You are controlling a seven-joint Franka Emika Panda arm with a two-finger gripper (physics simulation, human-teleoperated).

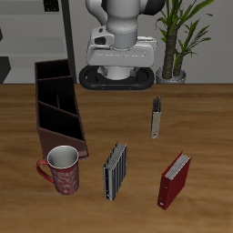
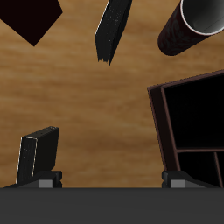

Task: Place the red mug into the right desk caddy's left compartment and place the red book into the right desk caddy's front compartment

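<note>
Exterior, progress: nothing placed yet; both placements left, judging by the layout.
Exterior, jaws [image 1: 116, 77]: high at the worktop's [image 1: 200, 109] back, state cannot be told here.
Exterior, red mug [image 1: 63, 170]: speckled, grey-rimmed, upright, well forward of the jaws, just beside the desk caddy's [image 1: 58, 105] sloped end.
Exterior, red book [image 1: 175, 178]: thin hardcover, white page edges, standing far forward.
Exterior, others: grey striped book [image 1: 116, 170]; slim dark book [image 1: 157, 117].
Wrist, jaws: fingertips [image 2: 45, 177] apart, gripping nothing.
Wrist, caddy [image 2: 159, 105]: dark, divider-walled, beside the jaws.

gripper [image 2: 112, 179] raised, facing down, jaws apart
</note>
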